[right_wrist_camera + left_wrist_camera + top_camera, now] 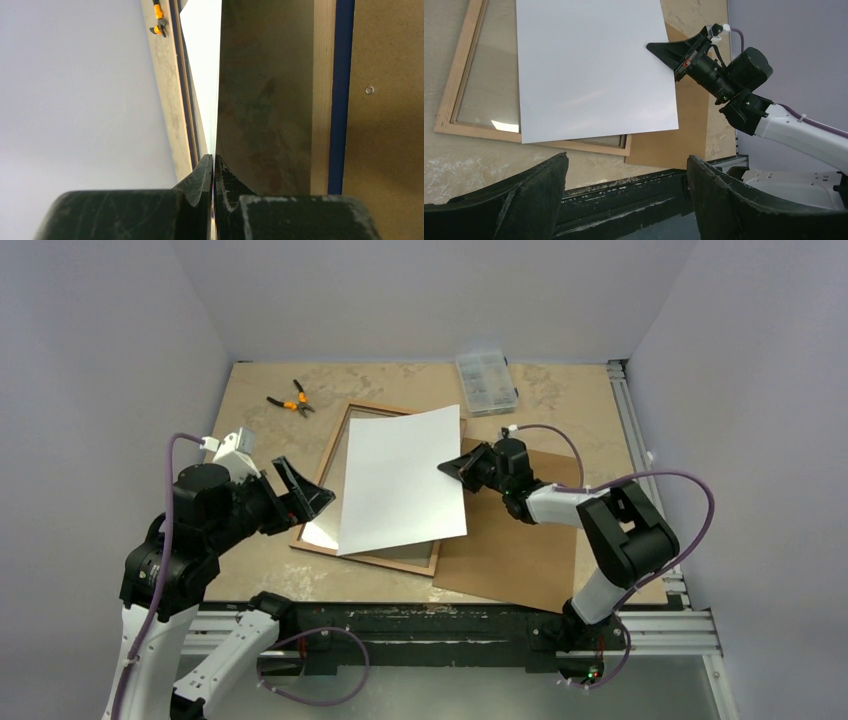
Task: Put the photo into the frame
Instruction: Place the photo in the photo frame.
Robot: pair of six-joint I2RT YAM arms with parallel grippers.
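The photo is smooth white paper, the frame light wood with a glossy pane

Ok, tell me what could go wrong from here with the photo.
1. The photo lies skewed over the frame, overhanging its near rail; lowered like this it may rest on the rails rather than seat.
2. The right gripper pinches only one edge, so the sheet could bend or crease if pushed.
3. The left gripper is open and off the sheet, so nothing steadies its other side.
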